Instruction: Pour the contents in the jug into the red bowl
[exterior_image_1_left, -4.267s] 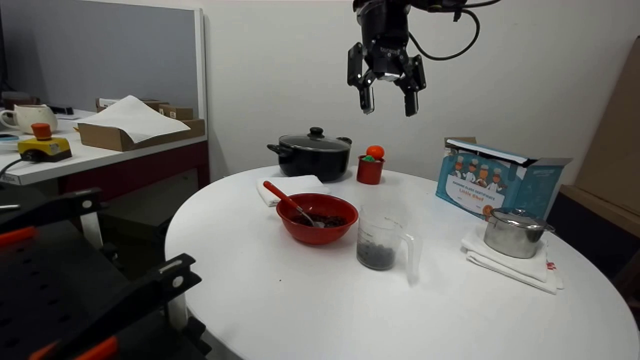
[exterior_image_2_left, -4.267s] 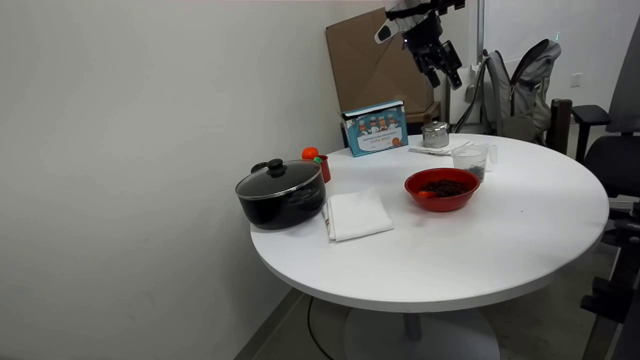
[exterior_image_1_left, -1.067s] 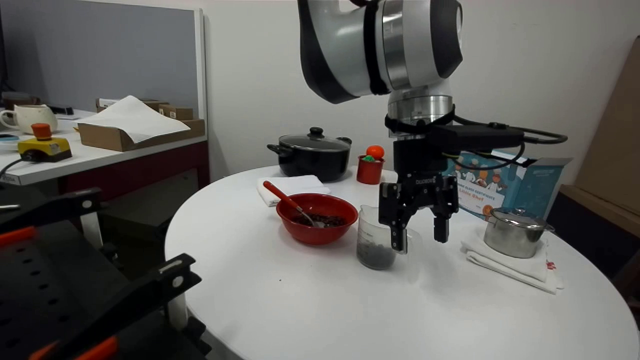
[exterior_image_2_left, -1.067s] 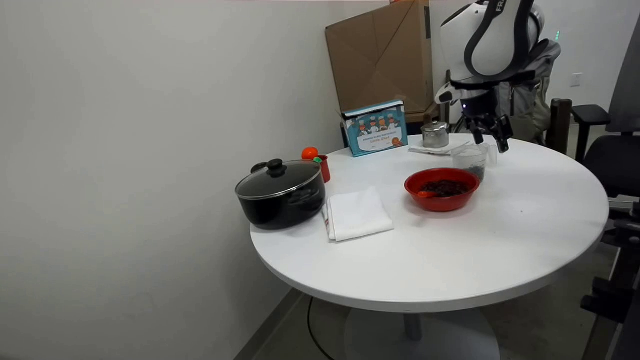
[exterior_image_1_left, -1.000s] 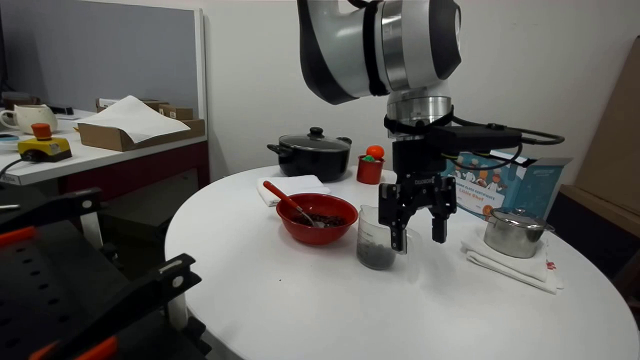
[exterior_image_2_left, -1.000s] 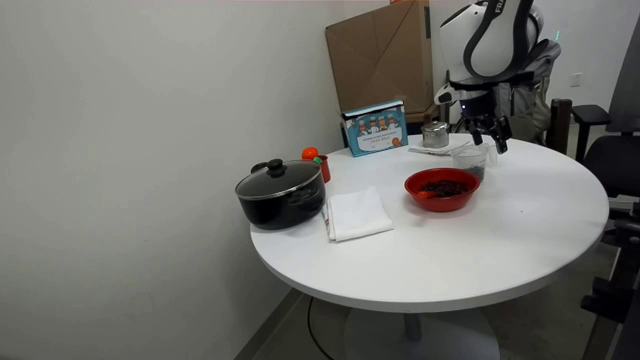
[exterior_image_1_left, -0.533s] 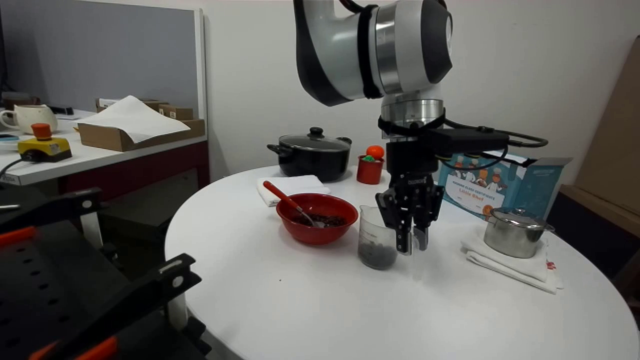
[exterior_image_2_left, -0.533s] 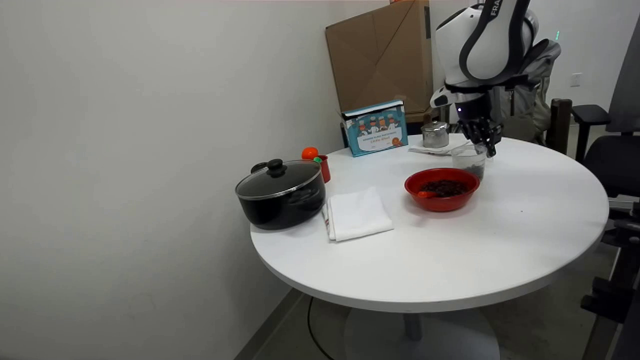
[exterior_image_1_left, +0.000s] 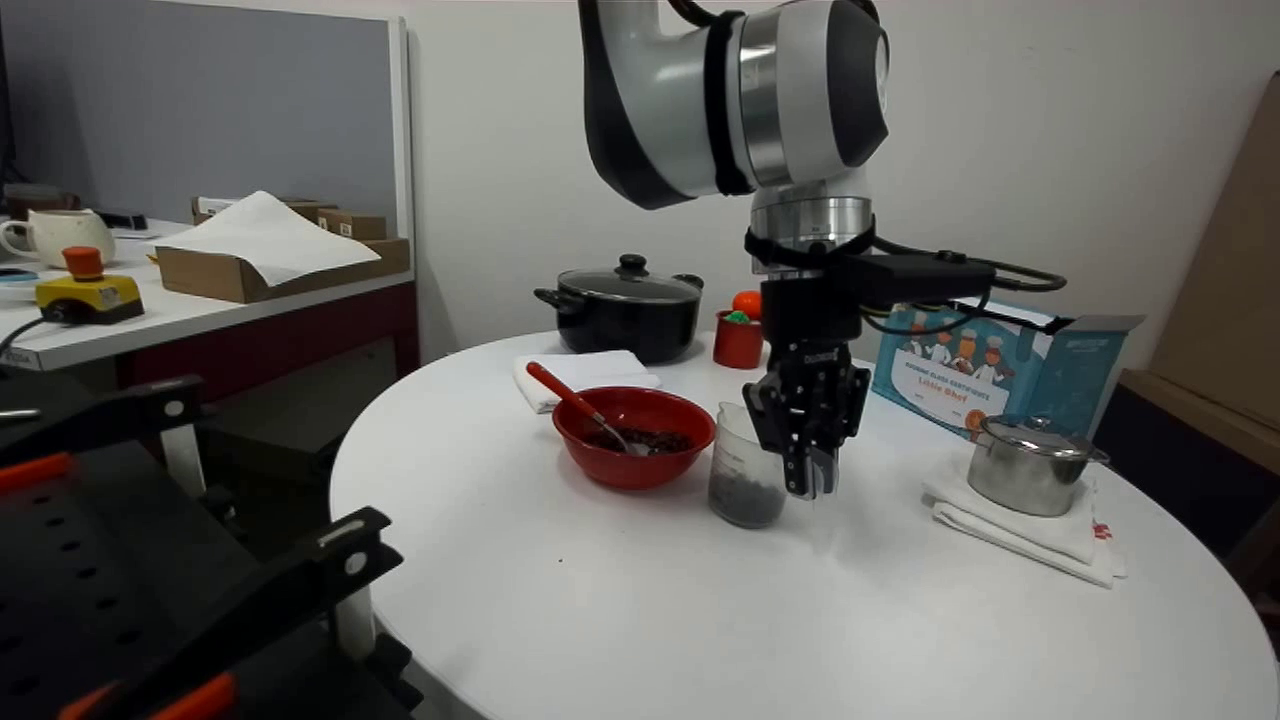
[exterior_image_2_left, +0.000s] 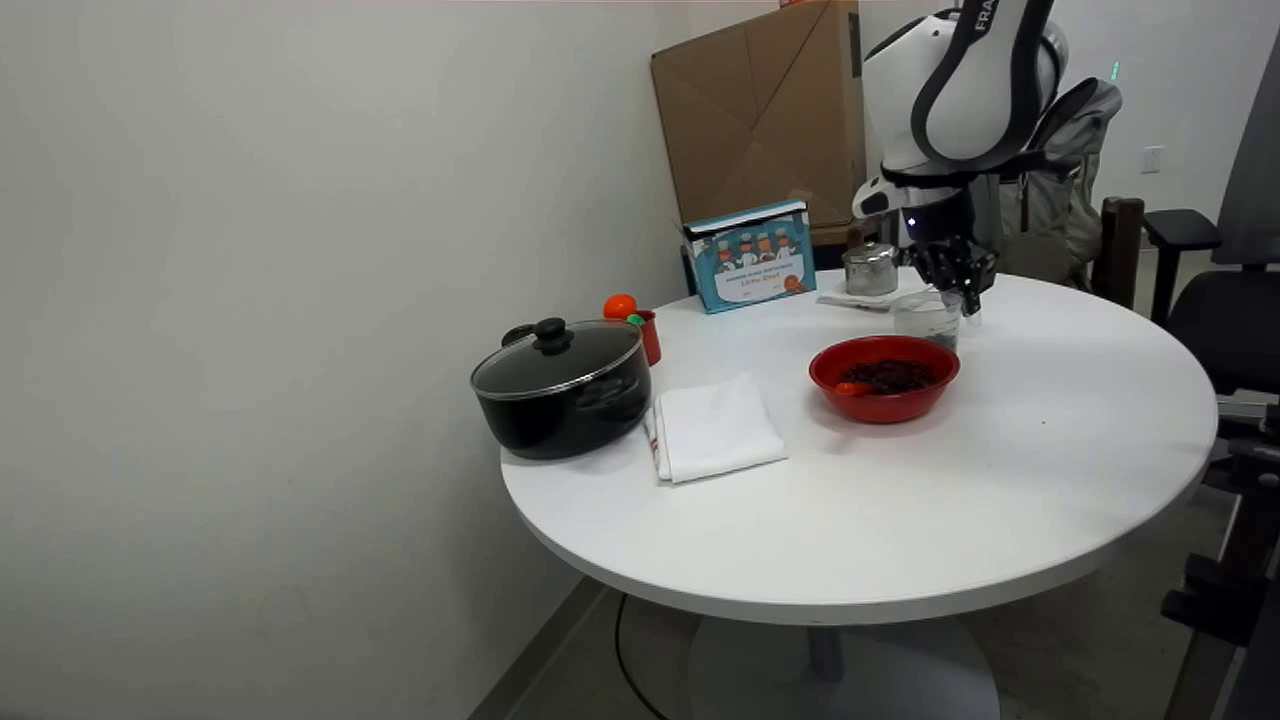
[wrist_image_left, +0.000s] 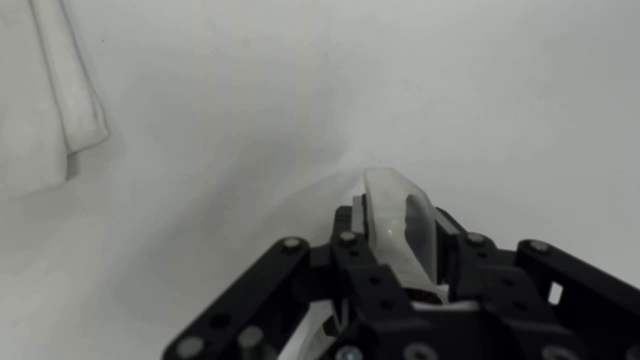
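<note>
The jug (exterior_image_1_left: 742, 490), see-through with dark bits in its bottom, stands just right of the red bowl (exterior_image_1_left: 625, 470) in an exterior view and leans slightly. My gripper (exterior_image_1_left: 812, 480) has its fingers closed on the jug's side handle. From the wrist camera the pale handle (wrist_image_left: 385, 215) fills the gap between the two black fingers. Whether the jug's base still touches the table cannot be told. The red bowl holds dark contents and a red-handled spoon (exterior_image_1_left: 570, 395). In an exterior view the jug (exterior_image_2_left: 925, 318) is behind the bowl (exterior_image_2_left: 870, 407), which covers its lower part.
A black lidded pot (exterior_image_1_left: 628, 320) and a small red cup (exterior_image_1_left: 738, 345) stand at the back. White folded cloth (exterior_image_1_left: 590, 372) lies behind the bowl. To the right are a silver lidded pot (exterior_image_1_left: 1025, 475) on another cloth and a blue box (exterior_image_1_left: 960, 375).
My arm came down from above to the jug, and the fingers went from open to closed on its handle. The jug has shifted slightly toward the bowl with the gripper.
</note>
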